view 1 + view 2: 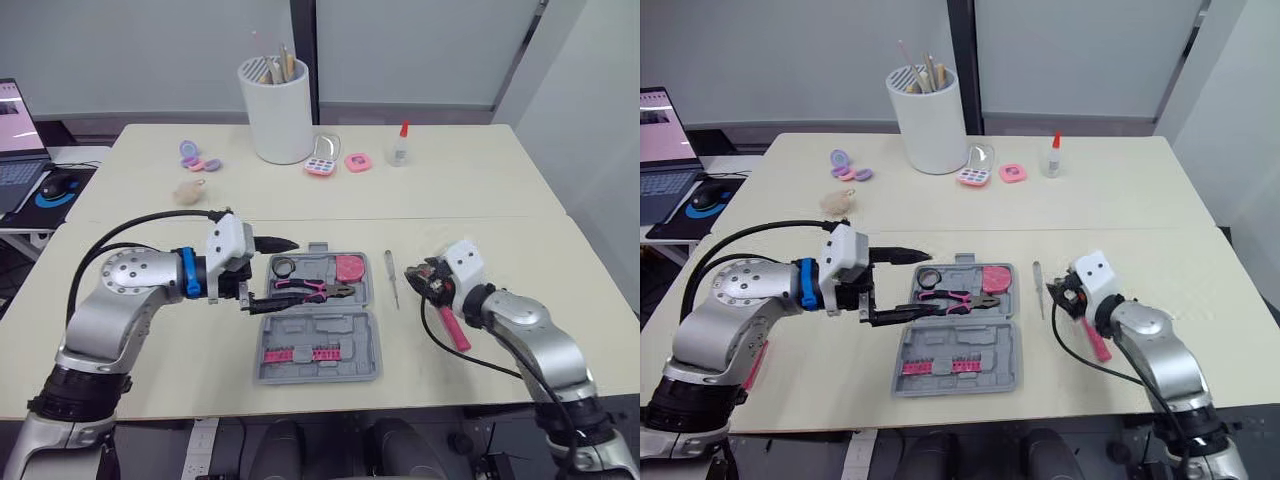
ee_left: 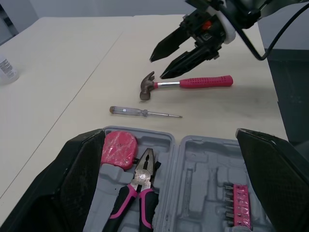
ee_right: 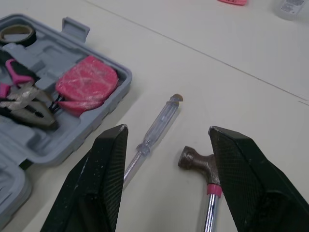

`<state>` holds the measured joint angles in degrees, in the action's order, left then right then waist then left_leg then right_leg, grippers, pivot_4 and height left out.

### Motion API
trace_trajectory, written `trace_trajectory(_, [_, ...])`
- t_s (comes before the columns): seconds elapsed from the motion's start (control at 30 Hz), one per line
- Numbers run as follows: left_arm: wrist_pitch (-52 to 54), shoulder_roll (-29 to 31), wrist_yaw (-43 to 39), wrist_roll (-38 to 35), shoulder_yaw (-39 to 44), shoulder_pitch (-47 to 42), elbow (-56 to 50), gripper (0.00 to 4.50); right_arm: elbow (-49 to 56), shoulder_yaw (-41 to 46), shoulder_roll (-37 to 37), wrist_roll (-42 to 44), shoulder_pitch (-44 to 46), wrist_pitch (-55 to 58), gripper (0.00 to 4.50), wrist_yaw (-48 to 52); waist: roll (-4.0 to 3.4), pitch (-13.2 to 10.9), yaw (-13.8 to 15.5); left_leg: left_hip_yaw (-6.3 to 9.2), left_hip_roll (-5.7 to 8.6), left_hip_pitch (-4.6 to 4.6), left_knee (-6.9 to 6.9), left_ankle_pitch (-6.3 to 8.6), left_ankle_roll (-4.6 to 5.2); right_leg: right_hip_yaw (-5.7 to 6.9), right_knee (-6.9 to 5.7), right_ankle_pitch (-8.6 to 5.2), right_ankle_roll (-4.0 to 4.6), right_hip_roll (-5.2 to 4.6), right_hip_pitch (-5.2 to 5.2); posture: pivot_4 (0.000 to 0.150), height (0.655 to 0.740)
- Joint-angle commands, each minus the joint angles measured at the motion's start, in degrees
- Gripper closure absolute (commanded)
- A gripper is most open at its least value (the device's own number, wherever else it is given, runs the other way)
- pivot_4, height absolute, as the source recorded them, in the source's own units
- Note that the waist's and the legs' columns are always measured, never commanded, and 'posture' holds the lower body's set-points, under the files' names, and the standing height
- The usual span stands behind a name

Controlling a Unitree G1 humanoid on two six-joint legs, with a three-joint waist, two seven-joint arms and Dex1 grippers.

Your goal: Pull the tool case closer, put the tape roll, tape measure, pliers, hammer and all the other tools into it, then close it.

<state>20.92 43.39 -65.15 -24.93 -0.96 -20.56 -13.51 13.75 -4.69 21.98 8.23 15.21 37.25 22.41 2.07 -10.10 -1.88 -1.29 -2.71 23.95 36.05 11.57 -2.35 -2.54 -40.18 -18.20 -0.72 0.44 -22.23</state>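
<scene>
The open tool case point(image 1: 320, 326) lies mid-table point(image 1: 500, 190) near the front edge. The tape roll point(image 1: 284, 266), pliers point(image 1: 310, 291) and pink tape measure point(image 1: 348, 267) sit in its far half, and the left gripper point(image 1: 290, 270) hovers over its 9 o'clock edge, fingers spread wide and empty. At the case's 3 o'clock the screwdriver point(image 1: 392, 278) lies just beside the rim; beyond it is the hammer point(image 2: 193, 82), with the right gripper point(image 2: 159, 66) above its head, fingers half open. Bare table top runs toward 12 o'clock up to a white cup point(image 1: 277, 110) and a glue bottle point(image 1: 401, 143), with grey wall panels behind and a laptop point(image 1: 18, 140) on a separate table at 10 o'clock.
</scene>
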Motion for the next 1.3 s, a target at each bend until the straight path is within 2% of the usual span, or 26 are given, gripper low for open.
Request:
trace_trajectory(0.03, [-1.86, -1.02, 1.38, 1.52, -0.79, -0.98, -0.38, 0.00, -1.31, -1.01, -3.54, -1.65, 1.24, -1.73, 2.20, -3.59, 0.00, 0.00, 0.04, 0.00, 0.00, 0.00, 0.00, 0.00, 0.00, -0.01, 0.00, 0.00, 0.00, 0.00, 0.00, 0.150, 0.7400])
trace_trajectory(0.1, [-1.70, -1.80, 2.01, 1.68, -1.28, -1.35, -0.70, 0.00, -2.23, -2.04, -4.83, -2.33, 1.34, -1.85, 2.55, -4.05, 0.00, 0.00, 0.07, 0.00, 0.03, 0.01, 0.00, 0.00, 0.00, -0.03, 0.00, 0.00, 0.00, -0.03, 0.00, 0.150, 0.7400])
trace_trajectory(0.5, [-2.14, -2.67, 2.76, 2.92, -2.20, -1.02, -0.69, 0.00, -13.47, -4.78, -11.30, -6.81, 5.88, -3.16, 2.55, -8.77, 0.00, 0.00, 0.03, 0.03, 0.02, 0.02, 0.01, 0.00, 0.00, -0.01, 0.01, 0.00, 0.00, -0.02, 0.00, 0.150, 0.7400])
trace_trajectory(0.8, [-1.87, -2.62, 3.03, 2.76, -2.01, -1.00, -1.04, 0.00, -17.94, -5.40, -13.97, -8.28, 6.97, -3.06, 2.55, -10.33, 0.00, 0.00, 0.03, 0.37, 0.03, 0.02, 0.01, 0.00, 0.00, 0.02, 0.01, 0.00, 0.01, -0.02, 0.00, 0.150, 0.7400])
trace_trajectory(1.3, [-2.12, -2.43, 3.06, 2.76, -2.01, -0.75, -0.75, 0.00, -16.79, -5.05, -12.94, -9.53, 6.16, -4.84, 2.55, -10.33, 0.00, 0.00, 0.01, 0.40, 0.03, 0.03, 0.01, 0.00, 0.00, 0.03, 0.01, 0.00, 0.00, -0.02, 0.01, 0.150, 0.7400])
